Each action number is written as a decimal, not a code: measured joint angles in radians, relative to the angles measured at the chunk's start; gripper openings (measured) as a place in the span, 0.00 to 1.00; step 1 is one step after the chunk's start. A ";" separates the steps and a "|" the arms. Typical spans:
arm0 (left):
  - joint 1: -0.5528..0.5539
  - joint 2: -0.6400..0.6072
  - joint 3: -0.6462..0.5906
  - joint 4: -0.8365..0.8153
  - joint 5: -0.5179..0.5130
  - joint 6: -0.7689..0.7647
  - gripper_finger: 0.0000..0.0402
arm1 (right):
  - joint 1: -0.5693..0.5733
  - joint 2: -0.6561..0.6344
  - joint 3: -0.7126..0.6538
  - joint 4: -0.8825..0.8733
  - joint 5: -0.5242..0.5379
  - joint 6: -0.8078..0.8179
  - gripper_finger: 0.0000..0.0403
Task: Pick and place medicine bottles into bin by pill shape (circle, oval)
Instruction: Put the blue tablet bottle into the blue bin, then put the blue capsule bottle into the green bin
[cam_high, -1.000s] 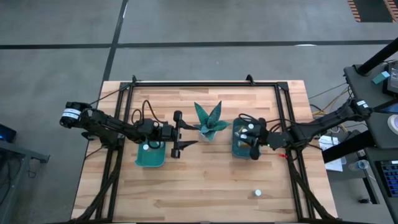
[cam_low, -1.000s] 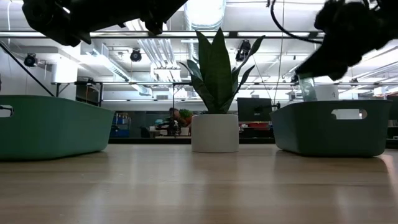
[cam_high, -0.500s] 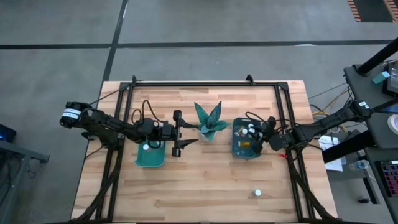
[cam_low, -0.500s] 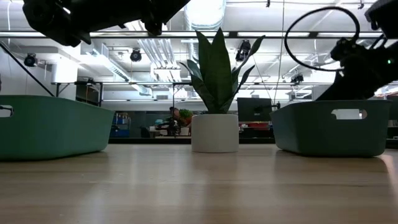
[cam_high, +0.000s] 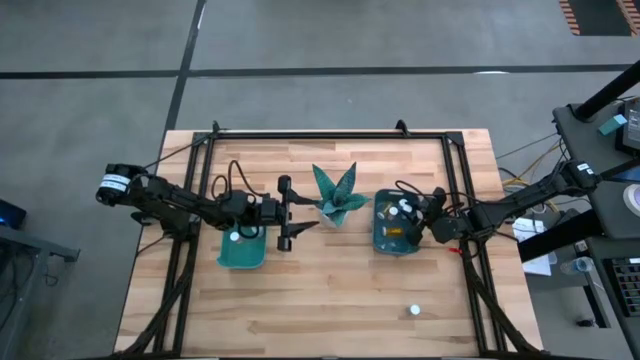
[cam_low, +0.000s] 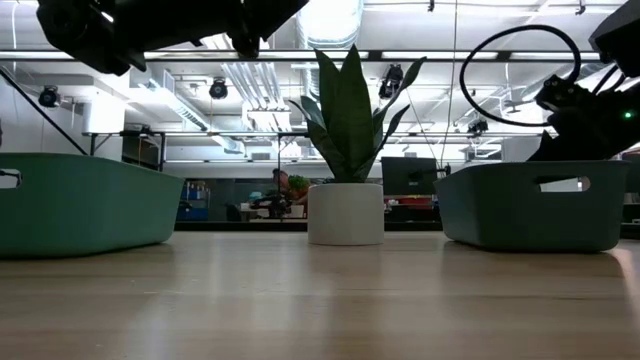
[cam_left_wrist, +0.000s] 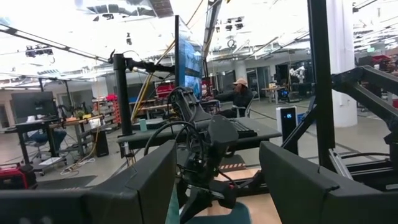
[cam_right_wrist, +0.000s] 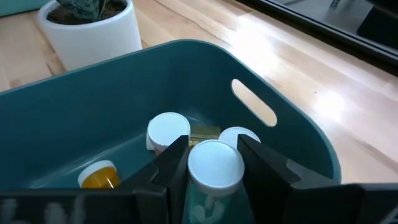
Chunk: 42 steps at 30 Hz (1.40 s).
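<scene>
My right gripper (cam_high: 428, 218) is over the right-hand end of the right teal bin (cam_high: 384, 240), shut on a white-capped medicine bottle (cam_right_wrist: 215, 165). Inside that bin lie two more white-capped bottles (cam_right_wrist: 166, 132) and an orange one (cam_right_wrist: 99, 177). My left gripper (cam_high: 283, 213) is open and empty, between the left teal bin (cam_high: 248, 258) and the plant. One bottle (cam_high: 234, 236) lies in the left bin. Another (cam_high: 414, 311) stands on the table near the front edge. My right gripper pinches the bottle between its two fingers (cam_right_wrist: 175, 163), which stand on opposite sides at the white cap (cam_right_wrist: 215, 163). The fingers slant down into the bin from the table's right side. The bottle is cap-up toward the wrist, lifted clear above the bin's floor.
A white pot with a teal spiky plant (cam_high: 335, 197) stands between the two bins. A black frame (cam_high: 330, 134) runs round the table's far and side edges. Bare wood lies toward the near edge.
My right gripper has gone toward the table's right edge, from over the bin's middle to its right-hand end, and has come lower. It has stayed shut on the bottle. The bottle no longer shows above the bin's rim in the low view.
</scene>
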 joint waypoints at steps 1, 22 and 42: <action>0.000 0.000 0.000 0.000 0.000 0.000 0.53 | 0.000 0.000 -0.001 0.000 0.000 0.007 0.32; -0.002 0.000 0.000 0.000 0.001 -0.010 0.53 | 0.000 0.000 0.098 -0.043 -0.042 -0.026 0.48; -0.010 0.000 0.000 0.002 0.002 -0.011 0.53 | 0.029 0.151 0.608 -0.391 -0.732 0.481 0.44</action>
